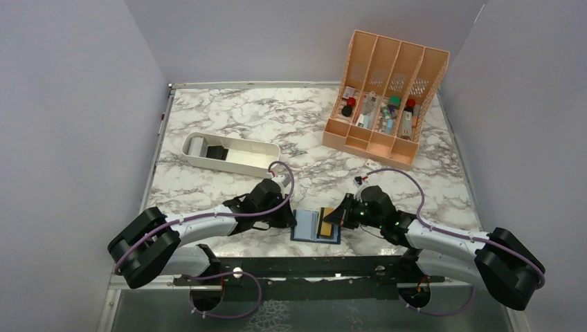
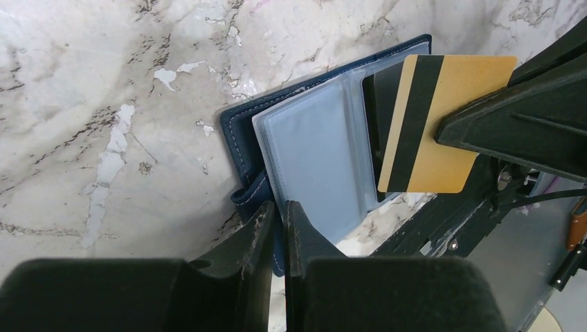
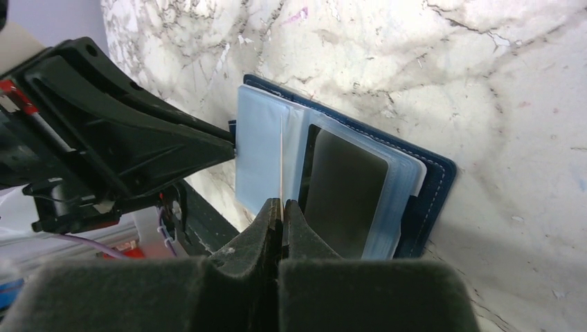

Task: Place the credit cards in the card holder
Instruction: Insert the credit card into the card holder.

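Your working surface is a table (image 1: 304, 117) with a white marble pattern veined in grey. On its left half, toward the middle, you have a white oblong tray (image 1: 228, 166), and at the far right corner sits an orange slotted file organizer (image 1: 377, 145). Well apart from both, the navy card holder (image 1: 305, 225) lies spread open at the near edge, pale clear pockets facing up.

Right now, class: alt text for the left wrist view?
The right end effector holds a black-striped gold card over an open navy folding card holder on a marble table; the left end effector pinches its edge.
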Robot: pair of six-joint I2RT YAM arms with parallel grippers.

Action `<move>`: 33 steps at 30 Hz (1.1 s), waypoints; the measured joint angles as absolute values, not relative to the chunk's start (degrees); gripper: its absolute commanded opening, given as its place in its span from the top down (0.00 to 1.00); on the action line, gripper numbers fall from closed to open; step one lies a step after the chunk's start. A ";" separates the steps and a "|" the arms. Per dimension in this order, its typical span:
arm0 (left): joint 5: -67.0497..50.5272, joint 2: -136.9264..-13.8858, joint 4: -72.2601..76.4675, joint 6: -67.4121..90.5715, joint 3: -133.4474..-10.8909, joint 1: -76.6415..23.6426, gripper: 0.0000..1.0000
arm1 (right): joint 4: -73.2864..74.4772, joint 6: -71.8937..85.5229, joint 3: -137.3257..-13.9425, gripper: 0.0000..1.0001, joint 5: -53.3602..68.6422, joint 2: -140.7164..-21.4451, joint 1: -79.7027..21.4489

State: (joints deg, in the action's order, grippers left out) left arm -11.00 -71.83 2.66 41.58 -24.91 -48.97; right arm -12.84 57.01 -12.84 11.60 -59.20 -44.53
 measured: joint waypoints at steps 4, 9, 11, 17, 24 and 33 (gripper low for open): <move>-11.00 -72.79 4.75 42.15 -24.21 -49.54 0.90 | -14.74 57.23 -12.84 0.99 11.60 -60.31 -44.53; -10.85 -73.84 7.14 42.68 -23.49 -50.24 0.93 | -16.67 57.47 -12.84 0.99 11.60 -63.31 -44.53; -10.66 -73.95 7.92 42.85 -23.16 -50.50 0.95 | -17.61 57.69 -12.78 0.99 11.57 -64.34 -44.53; -9.93 -73.67 9.56 43.57 -22.06 -50.83 0.97 | -21.74 58.63 -11.77 0.99 11.64 -66.61 -44.53; -8.91 -72.58 9.98 44.53 -21.21 -51.20 0.97 | -27.53 59.88 -10.20 0.99 12.14 -69.78 -44.53; -8.08 -71.46 9.85 45.87 -20.34 -51.51 1.00 | -32.95 60.75 -9.45 0.97 14.11 -73.76 -44.53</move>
